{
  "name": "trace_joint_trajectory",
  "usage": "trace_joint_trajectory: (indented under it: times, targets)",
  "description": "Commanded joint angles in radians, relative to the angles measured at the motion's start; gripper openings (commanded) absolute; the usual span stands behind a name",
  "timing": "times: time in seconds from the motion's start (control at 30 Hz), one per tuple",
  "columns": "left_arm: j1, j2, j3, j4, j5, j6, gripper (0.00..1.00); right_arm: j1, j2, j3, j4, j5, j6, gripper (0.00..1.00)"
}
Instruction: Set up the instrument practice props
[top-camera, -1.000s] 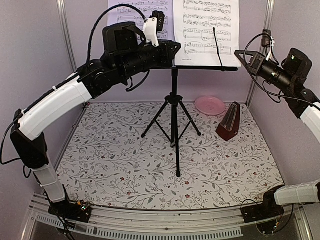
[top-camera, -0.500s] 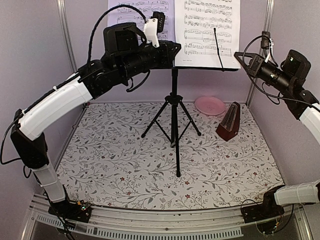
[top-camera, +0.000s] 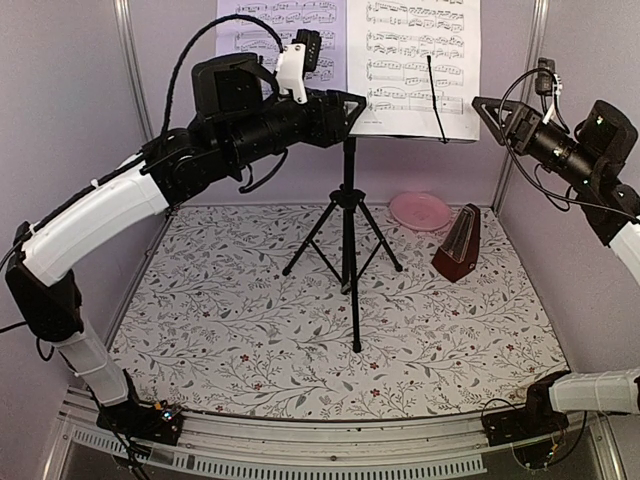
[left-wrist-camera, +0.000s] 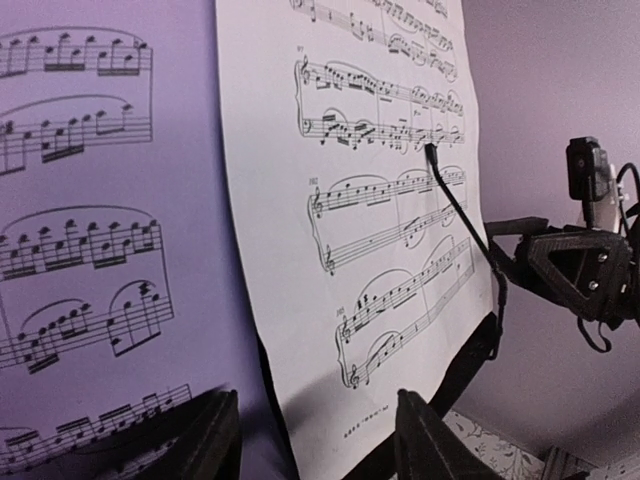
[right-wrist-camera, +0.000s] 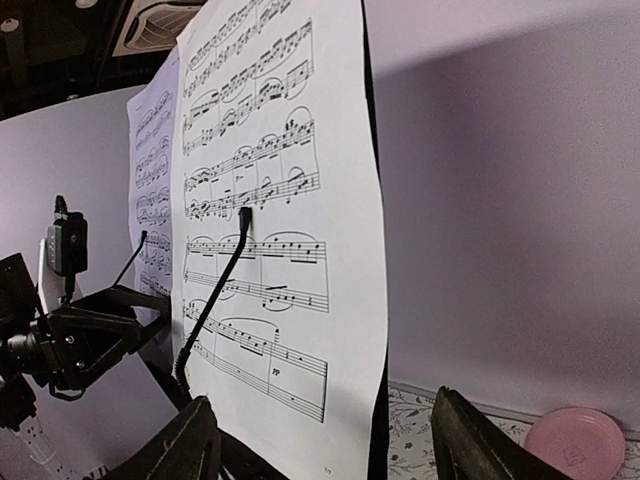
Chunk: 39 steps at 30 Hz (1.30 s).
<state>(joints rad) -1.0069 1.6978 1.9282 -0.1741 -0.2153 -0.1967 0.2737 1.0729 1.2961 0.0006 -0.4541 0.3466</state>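
Observation:
The black music stand (top-camera: 348, 230) stands on its tripod legs mid-table. Two white sheet-music pages rest on its desk: the right page (top-camera: 413, 65) under a thin black retainer arm (top-camera: 436, 100), the left page (top-camera: 255, 35) partly hidden by my left arm. My left gripper (top-camera: 345, 108) is open just left of the right page's lower corner, with the page (left-wrist-camera: 370, 200) beyond its fingers (left-wrist-camera: 430, 445). My right gripper (top-camera: 487, 112) is open, a little right of the desk, facing the page (right-wrist-camera: 280, 200). The dark red-brown metronome (top-camera: 458, 243) stands on the table at right.
A pink round plate (top-camera: 420, 210) lies behind the metronome near the back wall, also in the right wrist view (right-wrist-camera: 578, 440). Purple walls with metal posts (top-camera: 132, 70) close in the floral-covered table (top-camera: 230, 330). Both arms are raised high at desk level.
Both grippers were shut at the stand's desk edges and have opened. The right gripper has drawn back to the right, and the left arm has shifted slightly left.

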Motion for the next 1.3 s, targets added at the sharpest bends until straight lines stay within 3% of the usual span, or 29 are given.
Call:
trace_joint_trajectory:
  times: [0.0, 0.13, 0.3, 0.53, 0.67, 0.8, 0.97, 1.13, 1.27]
  targets:
    - [-0.019, -0.096, -0.071, 0.058, 0.009, 0.039, 0.61, -0.002, -0.047, 0.012, -0.005, 0.006, -0.003, 0.80]
    - [-0.029, -0.192, -0.223, 0.114, 0.003, 0.057, 0.74, -0.001, -0.083, -0.024, -0.029, 0.009, -0.013, 0.90]
    - [-0.031, -0.338, -0.460, 0.217, 0.040, 0.081, 0.87, -0.002, -0.139, -0.128, -0.064, 0.000, -0.023, 0.94]
    - [-0.032, -0.452, -0.683, 0.236, 0.030, 0.035, 0.99, -0.002, -0.221, -0.317, -0.110, 0.099, -0.058, 1.00]
    - [-0.028, -0.482, -0.779, 0.257, 0.082, 0.002, 0.99, -0.008, -0.158, -0.429, -0.105, 0.129, -0.068, 0.99]
    - [-0.026, -0.512, -0.869, 0.292, 0.072, -0.064, 0.99, -0.013, -0.126, -0.504, -0.050, 0.252, -0.039, 0.99]
    - [-0.019, -0.544, -0.964, 0.328, 0.049, -0.116, 0.99, -0.012, -0.055, -0.502, -0.035, 0.588, 0.010, 0.99]
    - [-0.006, -0.566, -1.011, 0.345, 0.018, -0.150, 0.99, -0.012, 0.121, -0.380, -0.126, 0.820, 0.185, 0.99]
    - [0.007, -0.580, -1.034, 0.358, 0.008, -0.167, 0.99, -0.013, 0.271, -0.266, -0.196, 0.892, 0.288, 0.99]
